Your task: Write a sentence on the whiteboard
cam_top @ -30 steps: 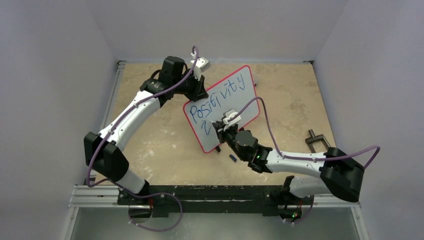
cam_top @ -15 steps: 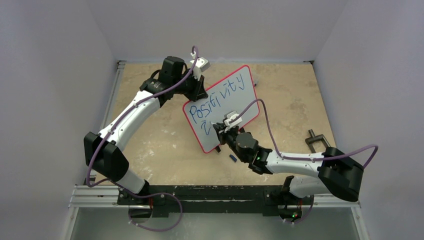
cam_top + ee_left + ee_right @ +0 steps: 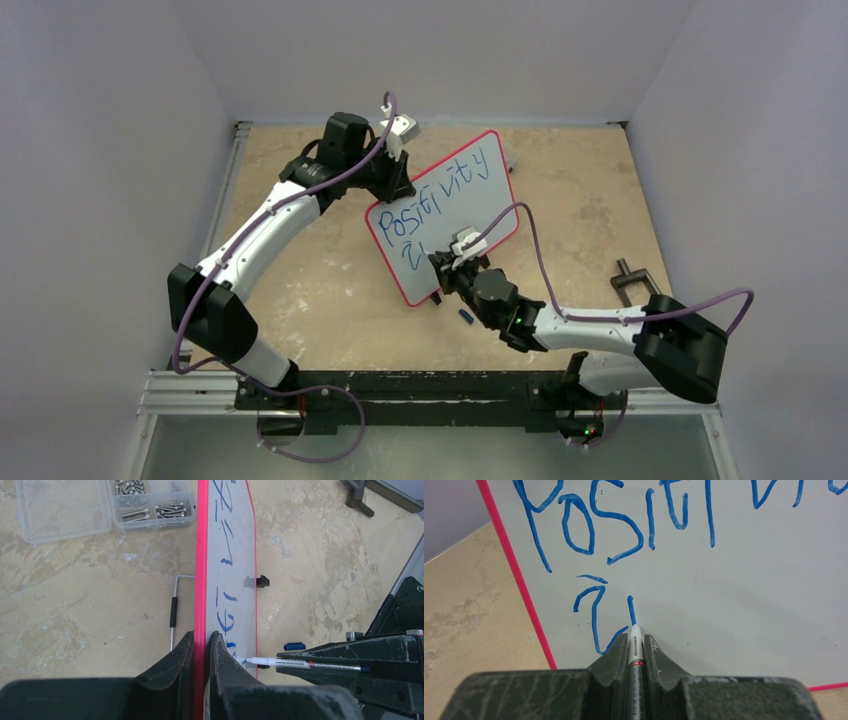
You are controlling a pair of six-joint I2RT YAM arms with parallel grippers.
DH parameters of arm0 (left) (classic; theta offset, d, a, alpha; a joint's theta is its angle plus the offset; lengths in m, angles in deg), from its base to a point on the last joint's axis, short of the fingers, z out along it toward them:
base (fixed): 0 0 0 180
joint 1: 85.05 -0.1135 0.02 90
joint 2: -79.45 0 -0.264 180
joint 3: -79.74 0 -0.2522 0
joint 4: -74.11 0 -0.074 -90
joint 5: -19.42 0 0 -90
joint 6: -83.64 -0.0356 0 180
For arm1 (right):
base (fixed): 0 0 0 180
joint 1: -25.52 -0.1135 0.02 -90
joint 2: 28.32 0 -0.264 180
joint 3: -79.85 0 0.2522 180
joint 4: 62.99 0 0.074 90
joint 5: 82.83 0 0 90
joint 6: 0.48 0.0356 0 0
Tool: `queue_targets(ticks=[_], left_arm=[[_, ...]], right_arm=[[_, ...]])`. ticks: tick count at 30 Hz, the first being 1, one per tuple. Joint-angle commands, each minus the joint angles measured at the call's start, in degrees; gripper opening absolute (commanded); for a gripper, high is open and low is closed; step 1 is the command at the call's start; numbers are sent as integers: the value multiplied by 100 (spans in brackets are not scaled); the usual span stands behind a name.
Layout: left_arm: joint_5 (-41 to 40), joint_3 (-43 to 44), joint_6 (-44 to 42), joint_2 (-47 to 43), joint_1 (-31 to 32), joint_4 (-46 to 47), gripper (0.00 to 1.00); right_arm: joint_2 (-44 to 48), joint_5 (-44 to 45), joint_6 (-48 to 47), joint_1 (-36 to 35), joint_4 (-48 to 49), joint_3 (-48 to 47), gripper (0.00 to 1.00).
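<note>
The whiteboard point(image 3: 450, 205) has a red frame and stands tilted on edge, with blue "POSITIVITY" written on it and a few strokes below. My left gripper point(image 3: 395, 180) is shut on its top left edge; in the left wrist view the gripper point(image 3: 202, 640) clamps the red frame point(image 3: 201, 555). My right gripper point(image 3: 440, 265) is shut on a white marker point(image 3: 635, 650), whose tip touches the whiteboard point(image 3: 724, 595) at the foot of a short vertical stroke. The marker point(image 3: 305, 663) also shows in the left wrist view, tip on the board.
A blue marker cap point(image 3: 465, 316) lies on the table by the board's lower edge. A clear box of screws point(image 3: 100, 505) and a wire stand leg lie behind the board. A black clamp point(image 3: 632, 280) sits at the right.
My right gripper has drawn the marker a little down the board, lengthening the short vertical stroke in the second line. The left arm and board have not moved.
</note>
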Motion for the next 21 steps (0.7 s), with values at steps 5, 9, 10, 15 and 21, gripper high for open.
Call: queue_targets(ticks=[5,9,10,15,21], left_arm=[[-599,-158,-435,22,46,-730,0],[-598,-158,-435,26,53,-723,0],[-599,-159,-437,25,52,-721,0],[-589,-158,-435,22,50,-729,0],[-578,-158,-426,35,57,-727,0]], right_arm=[[-127,-104,213,3,-309,180,0],[-102,-124,262,8,-336,221,0],[-100,-124,263,8,-339,222,0],[-56,-110,203,6,-387,82,0],[-99,-34,10,8,-368,-252,0]])
